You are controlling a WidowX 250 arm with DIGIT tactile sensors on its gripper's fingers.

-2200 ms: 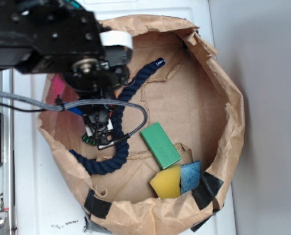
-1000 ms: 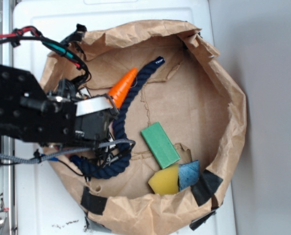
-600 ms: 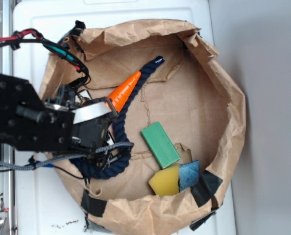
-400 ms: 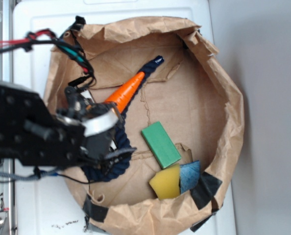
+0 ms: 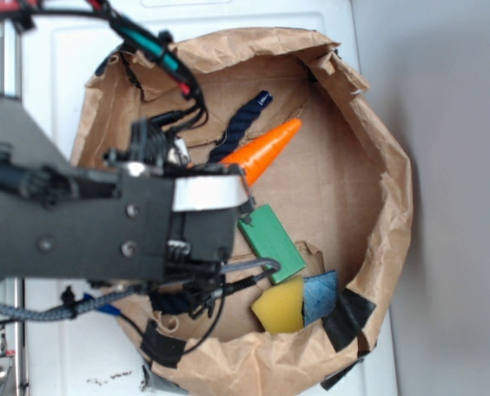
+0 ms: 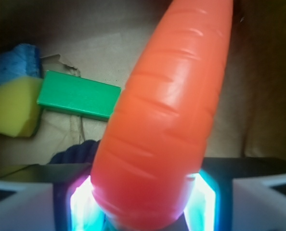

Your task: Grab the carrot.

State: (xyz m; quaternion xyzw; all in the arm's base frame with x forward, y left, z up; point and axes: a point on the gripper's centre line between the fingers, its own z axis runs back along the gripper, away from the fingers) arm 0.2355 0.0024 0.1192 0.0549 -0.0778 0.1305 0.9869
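Observation:
The bright-orange carrot (image 5: 263, 151) sticks out from under my black arm, its tip pointing up and right over the brown paper bag (image 5: 377, 190). In the wrist view the carrot (image 6: 167, 115) fills the middle, its thick end clamped between the two glowing pads of my gripper (image 6: 142, 202). The jaws press on both sides of it. The carrot hangs above the bag floor. Its green stub is hidden.
Inside the bag lie a green block (image 5: 271, 242), a yellow sponge wedge (image 5: 280, 309) with a blue piece (image 5: 319, 298) beside it, and a dark blue rope (image 5: 241, 124). My arm's body (image 5: 105, 219) covers the bag's left half. The bag sits on a white surface (image 5: 55, 66).
The carrot has been lifted off the rope and carried right, its tip now further right and clear of the rope. My arm has risen toward the camera and looms larger.

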